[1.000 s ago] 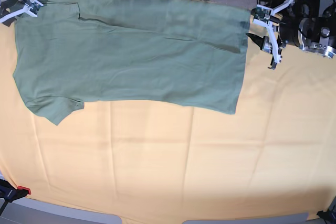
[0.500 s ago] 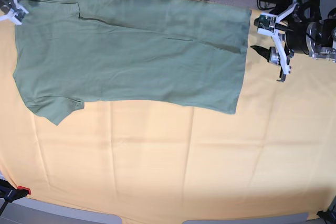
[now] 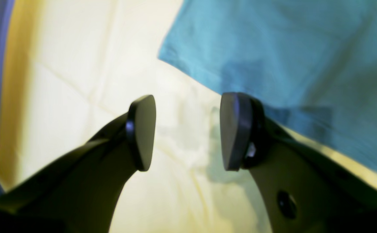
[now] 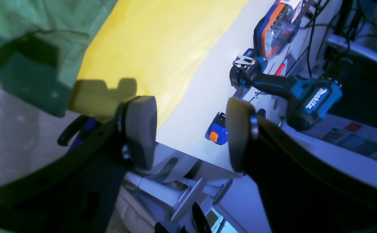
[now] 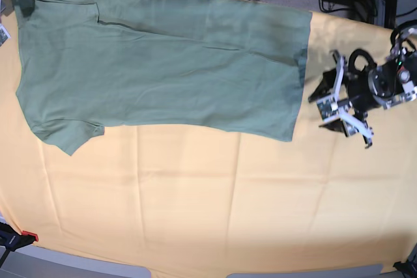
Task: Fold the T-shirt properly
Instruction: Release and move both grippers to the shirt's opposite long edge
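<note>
Shirt (image 5: 163,63) lies folded lengthwise across upper frame on the cloth (image 5: 208,200); both jaws spread, empty; left gripper (image 5: 333,103) near the hem may pinch cloth too, dragging the fold.

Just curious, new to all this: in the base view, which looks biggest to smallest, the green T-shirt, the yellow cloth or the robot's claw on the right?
1. yellow cloth
2. T-shirt
3. left gripper
</note>
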Controlling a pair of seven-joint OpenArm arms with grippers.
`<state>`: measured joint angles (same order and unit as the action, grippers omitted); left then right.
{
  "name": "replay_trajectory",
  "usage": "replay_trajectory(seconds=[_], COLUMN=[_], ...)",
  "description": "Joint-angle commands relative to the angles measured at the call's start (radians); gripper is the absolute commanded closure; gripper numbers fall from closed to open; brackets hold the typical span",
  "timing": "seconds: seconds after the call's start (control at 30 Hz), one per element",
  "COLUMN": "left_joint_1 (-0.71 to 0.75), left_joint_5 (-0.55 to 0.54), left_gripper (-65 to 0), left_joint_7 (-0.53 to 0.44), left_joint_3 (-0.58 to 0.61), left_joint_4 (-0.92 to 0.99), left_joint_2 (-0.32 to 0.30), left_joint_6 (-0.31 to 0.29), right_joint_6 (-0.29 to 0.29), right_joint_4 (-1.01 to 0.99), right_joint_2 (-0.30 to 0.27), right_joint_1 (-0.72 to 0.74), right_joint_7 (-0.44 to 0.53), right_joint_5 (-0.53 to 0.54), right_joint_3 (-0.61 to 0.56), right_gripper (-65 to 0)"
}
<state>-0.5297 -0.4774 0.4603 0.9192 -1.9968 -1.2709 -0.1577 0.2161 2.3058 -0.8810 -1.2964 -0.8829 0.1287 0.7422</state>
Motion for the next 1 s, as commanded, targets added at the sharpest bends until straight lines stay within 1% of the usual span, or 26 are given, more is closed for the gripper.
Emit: replay_trajectory(seconds=[0.0, 0.07, 0.13, 0.17, 0.23, 0.27, 0.33, 0.43, 0.5, 0.6, 0.67, 0.73, 0.9, 0.97], left_joint_1=[-0.019, -0.019, -0.019, -0.019, -0.019, -0.019, -0.019, -0.019, -0.019, -0.019, -0.019, -0.019, -0.014, -0.01], left_joint_5=[-0.029, -0.115, -0.225, -0.288, -0.428, -0.491, -0.59, -0.674, -0.711, -0.729, -0.753, -0.767, -0.769, -0.787], left_gripper=[-31.2, -31.2, -31.2, -31.2, -31.2, -31.2, -31.2, -31.2, -31.2, -31.2, -31.2, -31.2, -31.2, -31.2], left_joint_7=[-0.013, -0.008, -0.001, 0.008, 0.032, 0.05, 0.065, 0.069, 0.081, 0.093, 0.115, 0.138, 0.205, 0.245], left_joint_3=[-0.047, -0.125, -0.218, -0.263, -0.348, -0.381, -0.418, -0.422, -0.422, -0.422, -0.422, -0.421, -0.421, -0.421], left_joint_4=[0.036, 0.132, 0.24, 0.296, 0.412, 0.47, 0.578, 0.72, 0.803, 0.898, 0.944, 0.974, 1.001, 1.001], left_joint_2=[0.008, 0.068, 0.133, 0.164, 0.223, 0.248, 0.283, 0.328, 0.363, 0.412, 0.441, 0.471, 0.552, 0.578], left_joint_6=[0.013, -0.015, -0.066, -0.103, -0.199, -0.238, -0.295, -0.376, -0.393, -0.394, -0.432, -0.458, -0.458, -0.471], right_joint_6=[-0.016, -0.026, -0.032, -0.035, -0.043, -0.045, -0.05, -0.056, -0.056, -0.056, -0.063, -0.068, -0.068, -0.068], right_joint_4=[0.011, 0.011, 0.011, 0.011, 0.011, 0.011, 0.011, 0.011, 0.011, 0.011, 0.011, 0.011, 0.011, 0.011], right_joint_2=[-0.008, -0.008, -0.008, -0.008, -0.008, -0.008, -0.008, -0.008, -0.008, -0.008, -0.008, -0.009, -0.008, -0.008], right_joint_1=[-0.006, -0.006, -0.006, -0.006, -0.006, -0.006, -0.006, -0.005, -0.005, -0.003, 0.0, 0.0, 0.0, 0.0], right_joint_7=[0.0, 0.0, 0.0, 0.0, 0.0, 0.0, 0.0, 0.005, 0.025, 0.034, 0.034, 0.04, 0.053, 0.053], right_joint_5=[-0.024, -0.024, -0.024, -0.024, -0.024, -0.024, -0.024, -0.03, -0.032, -0.032, -0.032, -0.032, -0.032, -0.032], right_joint_3=[0.013, 0.013, 0.013, 0.013, 0.013, 0.013, 0.013, 0.013, 0.013, 0.013, 0.013, 0.013, 0.013, 0.013], right_gripper=[-36.0, -36.0, -36.0, -36.0, -36.0, -36.0, -36.0, -36.0, -36.0, -36.0, -36.0, -36.0, -36.0, -36.0])
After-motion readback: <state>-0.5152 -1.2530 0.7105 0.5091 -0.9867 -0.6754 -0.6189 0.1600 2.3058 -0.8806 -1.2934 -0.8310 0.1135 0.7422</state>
